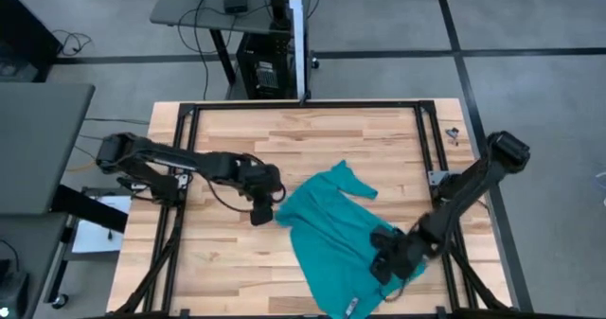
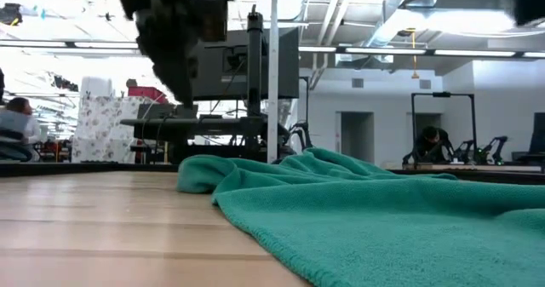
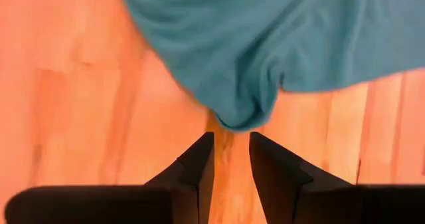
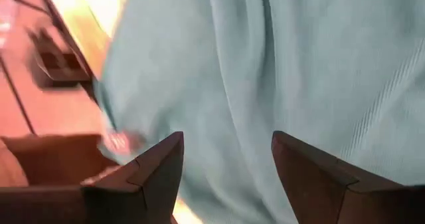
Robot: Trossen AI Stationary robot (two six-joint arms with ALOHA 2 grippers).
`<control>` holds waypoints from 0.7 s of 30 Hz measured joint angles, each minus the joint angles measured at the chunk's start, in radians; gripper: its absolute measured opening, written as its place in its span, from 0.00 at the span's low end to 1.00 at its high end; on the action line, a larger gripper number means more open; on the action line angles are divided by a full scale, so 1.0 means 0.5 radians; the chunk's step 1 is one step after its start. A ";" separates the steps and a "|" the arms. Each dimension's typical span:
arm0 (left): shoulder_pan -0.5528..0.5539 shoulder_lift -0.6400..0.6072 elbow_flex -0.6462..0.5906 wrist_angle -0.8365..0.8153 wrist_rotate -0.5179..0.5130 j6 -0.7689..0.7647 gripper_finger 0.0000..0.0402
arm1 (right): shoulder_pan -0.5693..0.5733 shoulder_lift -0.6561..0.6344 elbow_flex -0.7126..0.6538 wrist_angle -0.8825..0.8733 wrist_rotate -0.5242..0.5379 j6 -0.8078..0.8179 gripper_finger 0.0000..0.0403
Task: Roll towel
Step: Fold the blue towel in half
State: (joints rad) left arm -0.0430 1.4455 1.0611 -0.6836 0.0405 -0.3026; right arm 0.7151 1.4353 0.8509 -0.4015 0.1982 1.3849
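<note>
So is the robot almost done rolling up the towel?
Not yet. The towel lies crumpled and unrolled on the table, so nothing looks done. The left tool sits open by one bunched corner; the right tool is open over the other side. Flattening and all the rolling are left.

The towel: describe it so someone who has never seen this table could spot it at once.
On the pale wooden table, look just right of centre, between the two dark arms. The towel lies there crumpled and slantwise, running from mid-table to the near edge, the left hand beside its left corner and the right hand over its right side. It is the only teal, soft fabric thing on the wood.
</note>
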 joint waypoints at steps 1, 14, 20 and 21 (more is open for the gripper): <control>0.027 -0.014 0.000 0.005 -0.004 -0.006 0.20 | -0.076 -0.029 0.000 -0.023 -0.001 -0.065 0.55; 0.529 0.402 -0.265 0.796 0.724 -0.131 0.25 | -0.930 -0.167 0.002 -0.134 -0.270 -0.933 0.55; 0.559 0.747 -0.257 1.155 0.744 -0.296 0.40 | -0.973 -0.167 0.002 -0.242 -0.312 -1.146 0.55; 0.562 0.779 -0.251 1.214 0.766 -0.349 0.42 | -0.968 -0.167 0.002 -0.273 -0.314 -1.170 0.55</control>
State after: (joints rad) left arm 0.2381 1.8352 0.9354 -0.0766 0.4234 -0.4771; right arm 0.2311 1.3518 0.8520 -0.5378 0.0412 0.8001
